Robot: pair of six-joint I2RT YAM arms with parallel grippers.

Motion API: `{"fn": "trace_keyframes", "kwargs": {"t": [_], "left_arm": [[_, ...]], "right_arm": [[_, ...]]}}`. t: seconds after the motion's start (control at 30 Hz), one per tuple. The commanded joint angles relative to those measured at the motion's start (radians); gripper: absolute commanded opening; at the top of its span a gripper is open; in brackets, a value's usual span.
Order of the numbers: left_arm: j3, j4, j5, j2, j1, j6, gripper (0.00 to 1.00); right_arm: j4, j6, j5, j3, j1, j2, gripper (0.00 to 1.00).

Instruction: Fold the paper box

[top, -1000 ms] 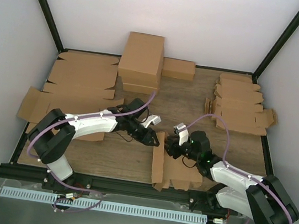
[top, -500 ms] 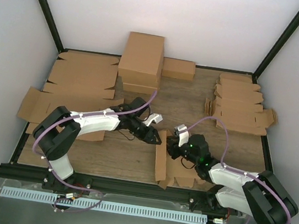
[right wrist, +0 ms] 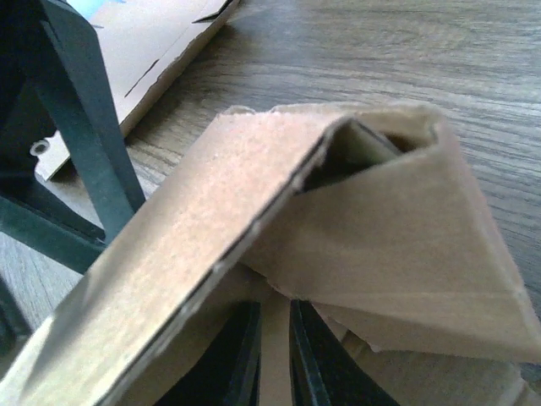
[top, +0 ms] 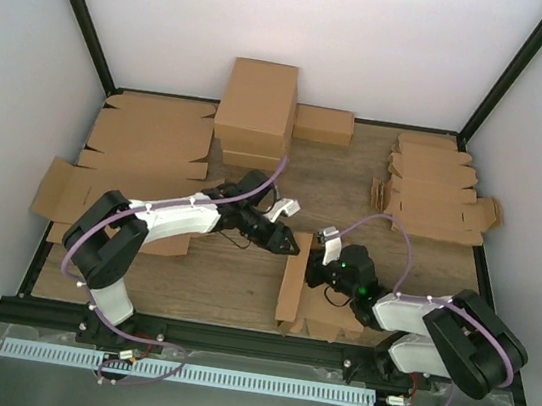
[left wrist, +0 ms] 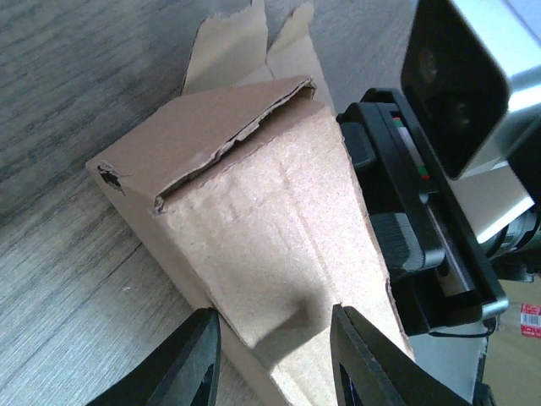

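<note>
Step in hand: raising and doubling over one side wall of the paper box (top: pixel 291 289); the wall stands as a folded ridge, and the other flaps lie flat beside it
Box position: near front centre of the table (top: pixel 230 280), between the two arms, well apart from the stack of flat blanks (top: pixel 432 190) at the far right
Progress, as judged: early to middle; one wall formed, no closed box shape yet
Left gripper (top: pixel 289 243): jaws partly spread; fingers (left wrist: pixel 190 364) sit on the outer side of the ridge's far end; cannot tell if they press the cardboard
Right gripper (top: pixel 316 270): fingers (right wrist: pixel 239 351) drawn close together, pinching a thin cardboard panel under the folded wall
Left arm pose: stretched forward and inward across the table, wrist angled down onto the ridge from the far-left side
Right arm pose: elbow folded low, wrist turned in toward the centre, gripper level with the box
Next move calls for: a steady right-hand pinch while the left presses the doubled wall down until it stays put; the crease already looks ragged, so light pressure
</note>
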Motion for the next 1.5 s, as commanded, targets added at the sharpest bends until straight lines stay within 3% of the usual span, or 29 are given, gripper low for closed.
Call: {"fn": "trace_keyframes", "kwargs": {"t": [0.0, 0.23, 0.5, 0.87, 1.13, 1.37, 1.47], "left_arm": [[0.057, -0.022, -0.011, 0.007, 0.001, 0.016, 0.39], [0.066, -0.131, -0.029, 0.001, 0.061, 0.057, 0.39], [0.105, -0.261, -0.035, -0.009, 0.110, 0.141, 0.40], [0.085, -0.244, -0.046, -0.004, 0.109, 0.140, 0.40], [0.077, -0.230, -0.054, -0.005, 0.097, 0.129, 0.40], [0.092, -0.232, -0.065, -0.005, 0.083, 0.120, 0.40], [0.098, -0.237, -0.069, -0.008, 0.077, 0.118, 0.40]], "right_arm": [[0.124, 0.081, 0.017, 0.006, 0.022, 0.034, 0.12], [0.195, 0.171, 0.171, 0.079, 0.142, 0.151, 0.13], [0.252, 0.187, 0.166, 0.158, 0.192, 0.274, 0.12], [0.090, 0.135, 0.176, -0.005, 0.219, -0.002, 0.29], [-0.134, 0.021, 0.145, -0.076, 0.219, -0.301, 0.33], [-0.214, 0.054, 0.259, -0.125, 0.218, -0.509, 0.39], [-0.283, 0.142, 0.401, -0.103, 0.216, -0.514, 0.38]]}}
